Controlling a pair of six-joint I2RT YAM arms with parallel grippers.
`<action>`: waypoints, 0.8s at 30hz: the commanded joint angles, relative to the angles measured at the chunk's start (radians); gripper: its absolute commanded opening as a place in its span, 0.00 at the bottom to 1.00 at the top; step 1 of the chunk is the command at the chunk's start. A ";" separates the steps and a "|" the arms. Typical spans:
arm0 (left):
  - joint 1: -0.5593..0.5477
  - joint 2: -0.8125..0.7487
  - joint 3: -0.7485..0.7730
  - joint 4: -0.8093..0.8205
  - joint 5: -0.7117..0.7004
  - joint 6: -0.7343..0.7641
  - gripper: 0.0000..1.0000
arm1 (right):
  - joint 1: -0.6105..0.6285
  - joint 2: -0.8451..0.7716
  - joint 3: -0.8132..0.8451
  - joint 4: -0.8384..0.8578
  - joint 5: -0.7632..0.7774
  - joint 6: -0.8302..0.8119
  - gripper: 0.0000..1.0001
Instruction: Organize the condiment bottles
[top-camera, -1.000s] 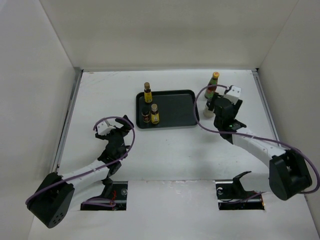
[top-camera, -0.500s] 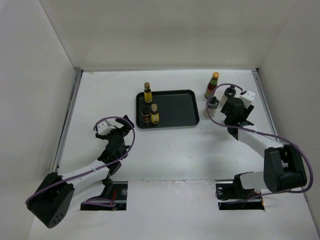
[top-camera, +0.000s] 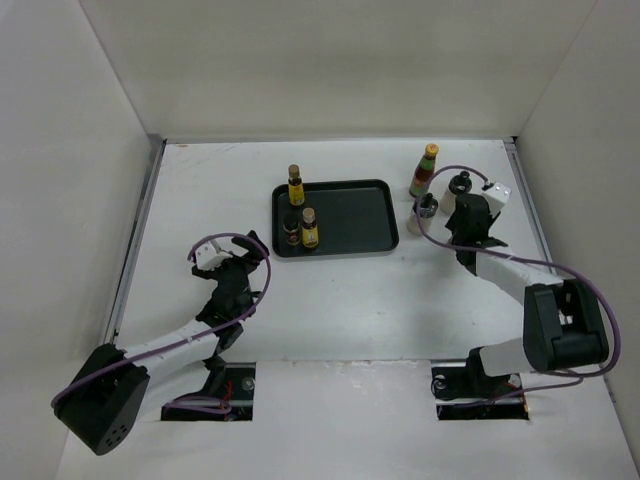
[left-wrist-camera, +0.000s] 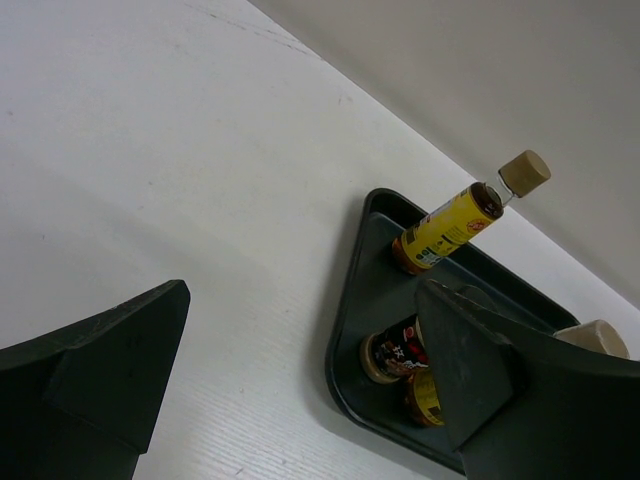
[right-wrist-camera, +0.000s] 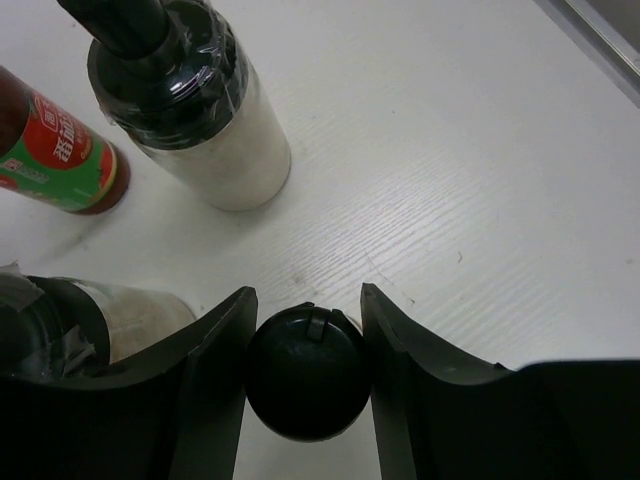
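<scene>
Right tool (right-wrist-camera: 305, 300) closed round dark-capped bottle (right-wrist-camera: 305, 378), shaker (right-wrist-camera: 205, 120) and red-labelled bottle (right-wrist-camera: 55, 150) crowding its left, open table (right-wrist-camera: 470, 170) to its right

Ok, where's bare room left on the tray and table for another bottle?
The tray is bare right of the three bottles lining its left side. Open table lies in front of the tray, toward the near edge. Crowded right of the tray: yellow-capped bottle, shaker, black-capped white bottle and the dark-capped jar in the right gripper stand close together.

Three bottles (top-camera: 296, 186) stand in the tray's (top-camera: 350, 215) left end; three others (top-camera: 427, 207) cluster by the right hand (top-camera: 464, 205).
</scene>
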 joint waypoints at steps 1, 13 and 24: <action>-0.004 0.004 0.014 0.048 0.005 -0.011 1.00 | 0.029 -0.097 -0.017 -0.007 0.028 0.029 0.42; 0.005 -0.014 0.007 0.048 0.005 -0.010 1.00 | 0.463 -0.230 0.079 -0.151 0.075 0.064 0.43; 0.013 0.009 0.014 0.046 0.012 -0.008 1.00 | 0.668 0.283 0.449 0.105 -0.066 -0.063 0.43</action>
